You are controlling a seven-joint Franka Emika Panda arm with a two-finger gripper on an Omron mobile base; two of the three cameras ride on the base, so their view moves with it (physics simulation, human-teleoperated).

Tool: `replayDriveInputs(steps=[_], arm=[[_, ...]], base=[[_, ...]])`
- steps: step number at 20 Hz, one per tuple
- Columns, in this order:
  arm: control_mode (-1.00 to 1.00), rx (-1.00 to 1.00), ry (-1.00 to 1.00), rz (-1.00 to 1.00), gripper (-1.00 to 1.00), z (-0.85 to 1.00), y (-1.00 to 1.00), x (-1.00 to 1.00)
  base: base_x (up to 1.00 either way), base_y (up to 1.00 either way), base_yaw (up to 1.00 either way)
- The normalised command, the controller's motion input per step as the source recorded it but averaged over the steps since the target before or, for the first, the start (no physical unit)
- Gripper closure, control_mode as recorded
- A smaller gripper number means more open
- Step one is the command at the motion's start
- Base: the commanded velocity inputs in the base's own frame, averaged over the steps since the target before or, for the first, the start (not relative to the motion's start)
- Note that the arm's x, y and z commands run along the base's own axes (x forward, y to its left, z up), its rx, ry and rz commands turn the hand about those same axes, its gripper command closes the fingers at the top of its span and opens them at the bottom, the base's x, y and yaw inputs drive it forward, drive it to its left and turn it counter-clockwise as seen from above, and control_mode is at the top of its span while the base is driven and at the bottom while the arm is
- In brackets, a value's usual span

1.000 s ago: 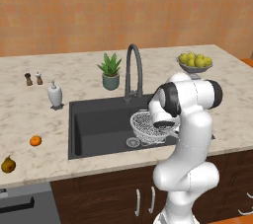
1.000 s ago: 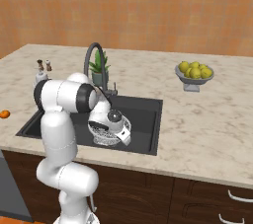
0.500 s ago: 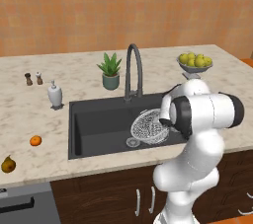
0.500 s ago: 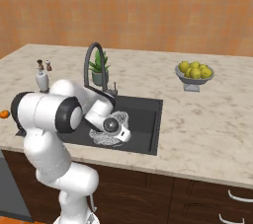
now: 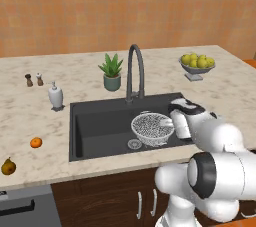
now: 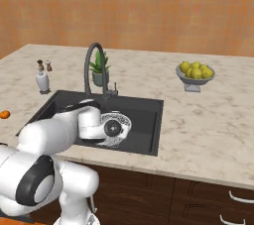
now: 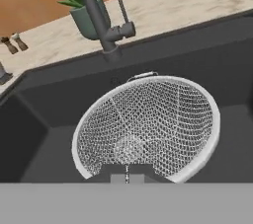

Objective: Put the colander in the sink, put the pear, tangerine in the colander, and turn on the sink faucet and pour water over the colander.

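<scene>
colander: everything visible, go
The colander is a round bowl of fine white-grey wire mesh with a thin pale rim and a small loop handle on its far edge. It is empty, inside the dark sink, beside the round drain and below the faucet. The gripper is shut at its near rim.

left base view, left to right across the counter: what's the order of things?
pear → salt and pepper shakers → tangerine → soap dispenser → potted plant → sink faucet → colander → fruit bowl
</scene>
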Motion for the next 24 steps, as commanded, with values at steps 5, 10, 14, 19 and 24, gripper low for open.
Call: replayDriveInputs(steps=[5, 10, 14, 19, 24], arm=[[-1.00, 0.00, 0.00, 0.29, 1.00, 1.00, -0.42, -0.42], [-1.00, 0.00, 0.15, 0.22, 1.00, 0.82, -0.04, -0.65], [-1.00, -0.02, 0.07, 0.11, 1.00, 0.41, 0.64, -0.87], [-1.00, -0.08, 0.00, 0.07, 1.00, 0.22, 0.98, -0.60], [-1.00, -0.02, 0.07, 0.09, 1.00, 0.22, 0.97, -0.69]], base=[[0.00, 0.00, 0.00], [0.00, 0.00, 0.00], [0.00, 0.00, 0.00], [0.00, 0.00, 0.00], [0.00, 0.00, 0.00]])
